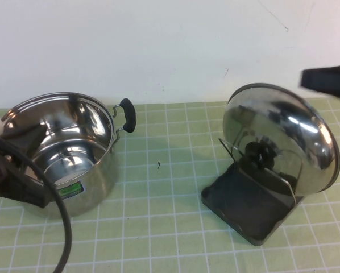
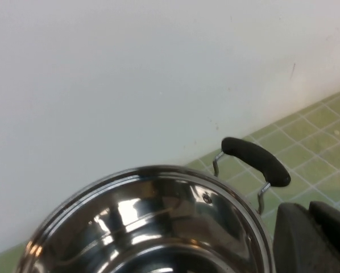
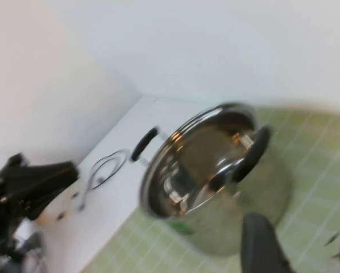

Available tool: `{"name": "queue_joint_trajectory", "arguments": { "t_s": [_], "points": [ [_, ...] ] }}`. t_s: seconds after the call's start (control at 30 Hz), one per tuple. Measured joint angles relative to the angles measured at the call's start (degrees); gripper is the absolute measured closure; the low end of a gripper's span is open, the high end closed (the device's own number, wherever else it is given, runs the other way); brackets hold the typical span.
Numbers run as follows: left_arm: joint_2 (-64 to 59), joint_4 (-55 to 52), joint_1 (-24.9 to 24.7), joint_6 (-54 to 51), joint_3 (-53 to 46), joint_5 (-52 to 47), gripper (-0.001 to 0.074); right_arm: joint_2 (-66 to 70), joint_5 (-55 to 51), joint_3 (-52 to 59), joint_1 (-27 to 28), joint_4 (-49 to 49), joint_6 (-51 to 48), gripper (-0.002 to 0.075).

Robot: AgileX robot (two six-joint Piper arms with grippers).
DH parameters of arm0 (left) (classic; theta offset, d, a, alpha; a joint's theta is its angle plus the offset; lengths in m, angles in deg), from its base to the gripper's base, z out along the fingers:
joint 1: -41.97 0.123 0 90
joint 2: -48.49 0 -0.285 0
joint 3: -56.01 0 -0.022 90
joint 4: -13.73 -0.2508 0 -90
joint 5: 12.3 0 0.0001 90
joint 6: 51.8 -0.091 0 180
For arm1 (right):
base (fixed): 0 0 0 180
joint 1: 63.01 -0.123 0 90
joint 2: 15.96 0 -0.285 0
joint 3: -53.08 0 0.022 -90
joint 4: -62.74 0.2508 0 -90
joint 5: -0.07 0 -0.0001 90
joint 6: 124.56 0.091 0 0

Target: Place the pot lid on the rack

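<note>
The shiny steel pot lid (image 1: 283, 136) stands on edge at the right of the table, leaning in the wire loops of the dark grey rack (image 1: 244, 207), its black knob (image 1: 260, 154) turned toward the pot. My right gripper (image 1: 324, 81) hovers above and behind the lid's top edge, apart from it. In the right wrist view the right gripper (image 3: 303, 242) is open with nothing between its fingers (image 3: 261, 242). My left gripper (image 2: 312, 230) is shut and empty, just beside the pot's rim.
The deep steel pot (image 1: 67, 148) with black side handles (image 1: 127, 114) stands at the left; it also fills the left wrist view as the pot (image 2: 147, 227) and shows in the right wrist view as the pot (image 3: 215, 176). My left arm (image 1: 13, 170) and its cable are clear of it. Green gridded mat (image 1: 164, 187) separates pot and rack.
</note>
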Motion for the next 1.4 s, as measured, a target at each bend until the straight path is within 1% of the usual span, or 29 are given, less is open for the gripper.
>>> {"name": "queue_joint_trajectory", "arguments": {
  "t_s": [0.07, 0.13, 0.23, 0.33, 0.37, 0.53, 0.67, 0.77, 0.83, 1.0, 1.27, 1.4],
  "points": [
    [1.2, 0.0, 0.0, 0.0, 0.0, -0.3, 0.0734, -2.5, 0.0, 0.0, 2.6, -0.8, -1.2, 0.0464],
    [3.1, 0.0, 0.0, 0.1, -0.1, -1.2, 0.0734, -7.0, 0.2, 0.0, 4.6, -3.3, -2.3, 0.0537],
    [7.2, 0.0, 0.0, 2.4, -2.0, -4.5, 0.0735, -15.7, 4.0, 0.0, 5.2, -9.3, -3.8, 0.0628],
    [12.7, 0.4, 0.0, 5.6, -6.1, -9.6, 0.0735, -26.1, 9.5, 1.8, 5.2, -12.1, -5.5, 0.0687],
    [14.5, 0.5, 0.1, 6.2, -7.7, -11.1, 0.0735, -28.7, 10.5, 2.6, 5.2, -12.5, -6.1, 0.0694],
    [21.6, 2.8, 0.1, 9.2, -14.8, -16.8, 0.0735, -43.4, 18.3, 9.6, 4.4, -13.5, -11.4, 0.0713],
    [25.6, 8.2, 0.1, 9.9, -18.5, -25.5, 0.0735, -54.6, 23.9, 16.1, 4.1, -13.5, -12.5, 0.0714],
    [27.1, 10.4, 0.1, 10.2, -20.1, -32.3, 0.0735, -60.8, 25.7, 21.3, 4.1, -13.3, -13.1, 0.0714],
    [27.4, 11.3, 0.1, 10.2, -20.5, -34.5, 0.0735, -63.9, 25.7, 24.4, 4.1, -13.1, -13.4, 0.0715],
    [27.4, 11.9, 0.1, 10.0, -20.8, -35.5, 0.0735, -68.4, 25.7, 29.5, 4.1, -11.9, -13.6, 0.0715],
    [27.4, 12.1, 0.1, 9.9, -20.8, -35.5, 0.0736, -68.5, 26.0, 34.3, 4.1, -11.4, -13.6, 0.0715],
    [27.4, 12.1, 0.1, 9.5, -20.8, -35.5, 0.0736, -68.5, 25.7, 34.7, 4.1, -11.4, -13.6, 0.0715]
  ]
}}
